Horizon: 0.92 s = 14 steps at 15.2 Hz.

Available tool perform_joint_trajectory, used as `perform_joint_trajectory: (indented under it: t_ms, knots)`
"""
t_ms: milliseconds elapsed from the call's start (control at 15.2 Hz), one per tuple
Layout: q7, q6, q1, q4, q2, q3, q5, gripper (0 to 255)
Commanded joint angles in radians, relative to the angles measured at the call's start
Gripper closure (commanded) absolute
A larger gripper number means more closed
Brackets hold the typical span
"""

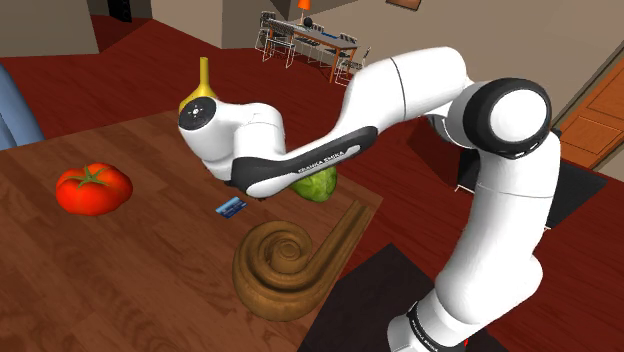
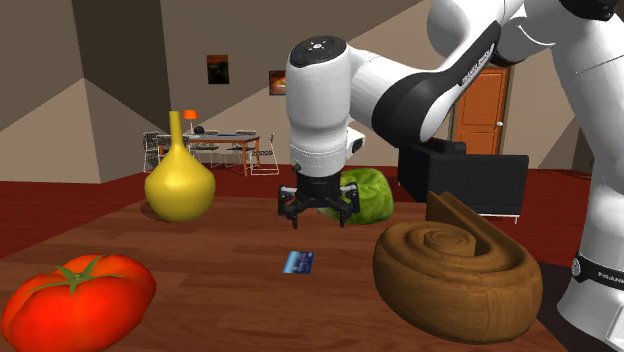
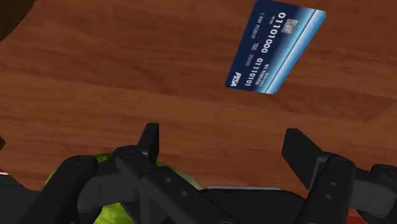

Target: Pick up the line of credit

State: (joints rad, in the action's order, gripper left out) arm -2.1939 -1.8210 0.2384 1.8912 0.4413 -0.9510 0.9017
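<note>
The card [image 3: 277, 46], dark blue fading to lighter blue with white digits and small print, lies flat near the tabletop's [image 2: 200, 250] middle. The gripper [image 2: 318, 215] hangs above and slightly beside it, fingers well apart, holding nothing.

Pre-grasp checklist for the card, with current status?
1. State of gripper: open, ok.
2. The blue card lies flat on the table, uncovered: ok.
3. The blue card sits between the fingers: not ok, it lies beyond the fingertips.
4. The gripper is off the table: ok.
5. The wooden spiral stands apart from the blue card: ok.
6. The green leafy head behind the gripper, contact: cannot tell.
</note>
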Motion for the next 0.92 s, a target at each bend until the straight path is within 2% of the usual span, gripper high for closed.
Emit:
perform_joint_trajectory:
  t_ms: [0, 66, 726, 792, 858]
  knots:
    - [-0.074, 0.078, -0.101, -0.123, 0.111, 0.069, 0.07, 0]
    - [-0.097, 0.105, -0.138, -0.177, 0.154, 0.098, 0.092, 0]
    - [-0.146, 0.061, -0.158, -0.159, 0.211, 0.131, 0.136, 0]
    - [-0.146, 0.062, -0.159, -0.161, 0.212, 0.131, 0.136, 255]
    - [-0.146, 0.062, -0.159, -0.16, 0.211, 0.131, 0.136, 255]
